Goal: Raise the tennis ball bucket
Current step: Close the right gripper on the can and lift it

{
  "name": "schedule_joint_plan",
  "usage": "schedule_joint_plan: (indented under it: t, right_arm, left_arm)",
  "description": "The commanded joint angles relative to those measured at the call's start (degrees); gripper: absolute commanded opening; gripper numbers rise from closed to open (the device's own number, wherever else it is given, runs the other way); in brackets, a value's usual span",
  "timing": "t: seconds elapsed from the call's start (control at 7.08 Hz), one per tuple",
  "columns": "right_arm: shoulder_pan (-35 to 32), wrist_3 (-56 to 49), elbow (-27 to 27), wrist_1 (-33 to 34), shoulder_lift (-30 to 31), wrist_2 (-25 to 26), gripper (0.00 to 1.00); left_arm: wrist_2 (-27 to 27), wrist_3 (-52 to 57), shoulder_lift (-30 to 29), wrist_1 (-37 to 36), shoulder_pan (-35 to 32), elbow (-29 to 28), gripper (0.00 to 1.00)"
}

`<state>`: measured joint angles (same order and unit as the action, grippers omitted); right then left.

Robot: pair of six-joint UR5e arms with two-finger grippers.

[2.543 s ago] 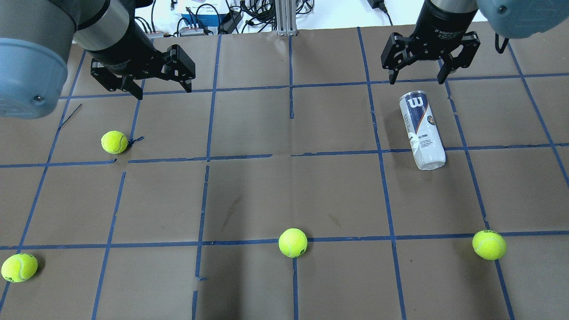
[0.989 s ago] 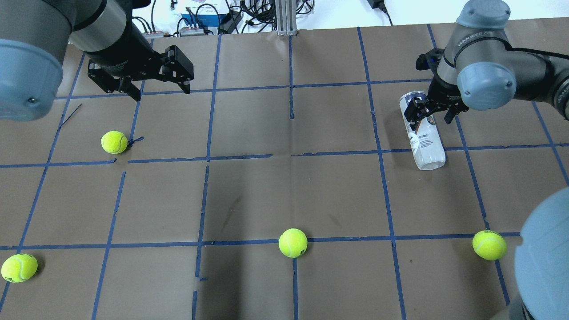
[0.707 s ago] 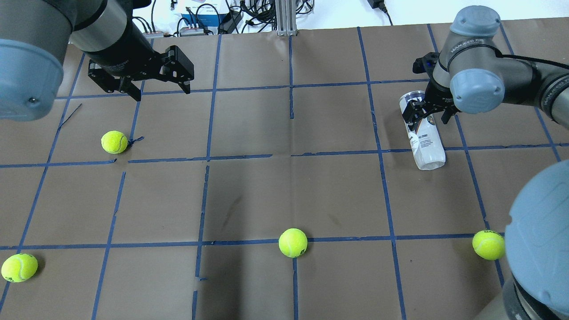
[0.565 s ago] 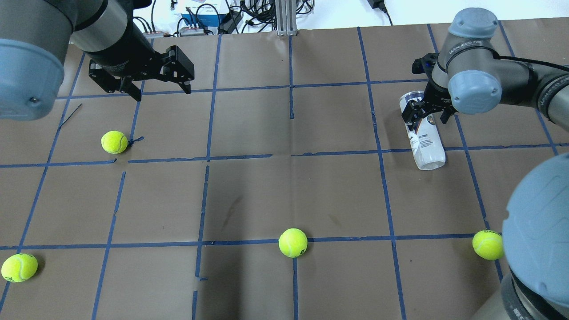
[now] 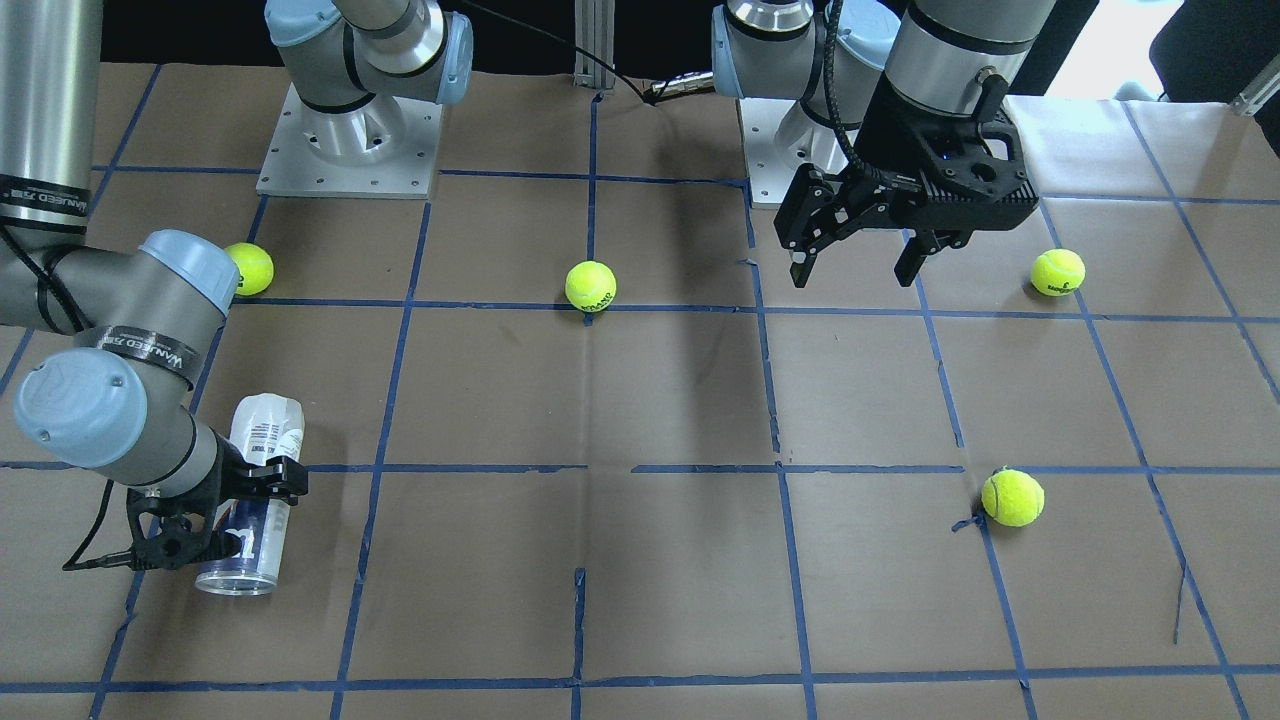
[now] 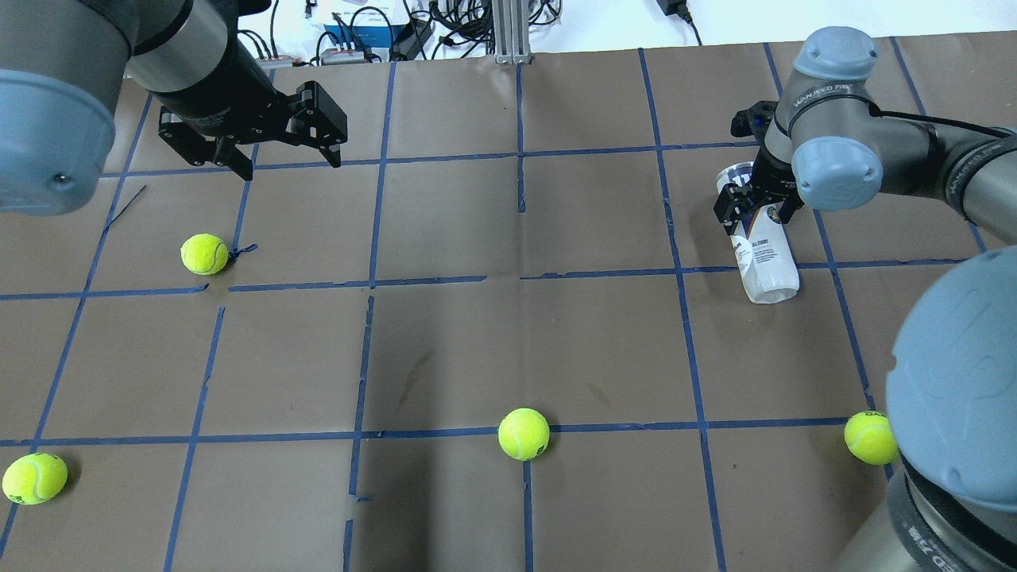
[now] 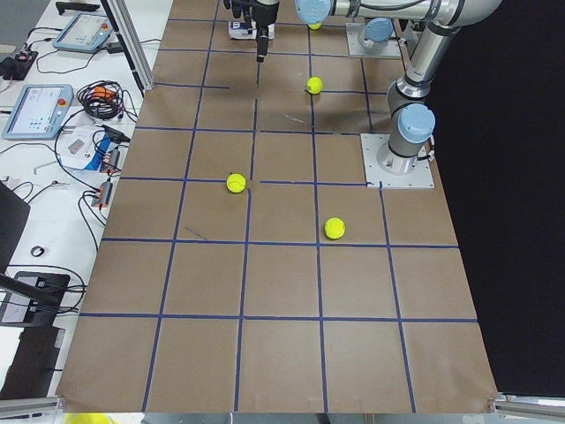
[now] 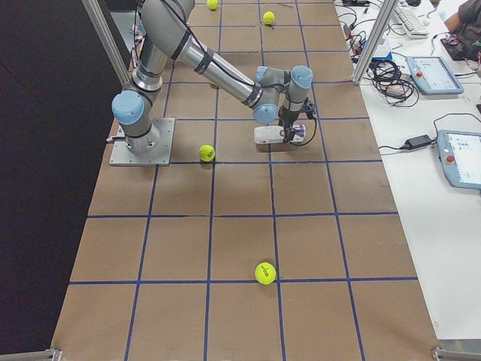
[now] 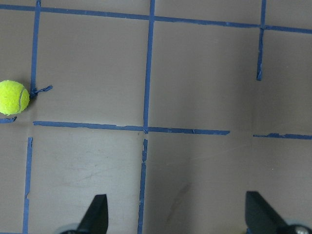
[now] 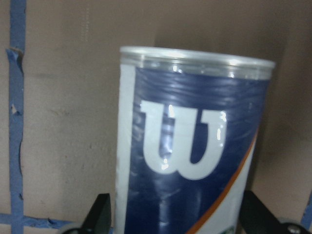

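Brown paper worktop (image 6: 445, 349), gridded with blue tape, carries one slim clear plastic tennis ball bucket (image 6: 767, 262) with a navy and white label, lying on its side. Our right gripper (image 6: 755, 216) straddles the end bearing the white W. Its fingers are apart on either flank and not clamped, placed, we judge, to pinch across the round wall. Our left gripper (image 6: 291, 163), also spread, hangs idle well apart. We count four yellow-green felt tennis balls (image 6: 523, 434), one near the left gripper, none beside the right.
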<state>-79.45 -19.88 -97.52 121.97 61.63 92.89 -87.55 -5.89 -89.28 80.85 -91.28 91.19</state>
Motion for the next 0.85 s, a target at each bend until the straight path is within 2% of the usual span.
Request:
schedule_joint_plan:
  t: [0.0,0.14,0.42,0.71]
  right_arm:
    - [0.0,0.2,0.0,0.1,0.0,-0.1,0.78]
    - [0.0,0.3,0.1,0.0,0.1,0.0,0.75]
    - [-0.3,0.0,1.4,-0.7,0.9,0.4,0.76]
    - [-3.1,-4.7,6.1,-6.1,1.1,0.6,0.76]
  left_arm:
    - [0.0,0.0,-0.3,-0.3,0.0,0.0,1.0]
    - [0.0,0.1,-0.2,-0.3,0.0,0.0,1.0]
    - [0.1,0.0,-0.2,-0.3,0.0,0.0,1.0]
    - [0.1,0.0,-0.2,-0.3,0.1,0.0,1.0]
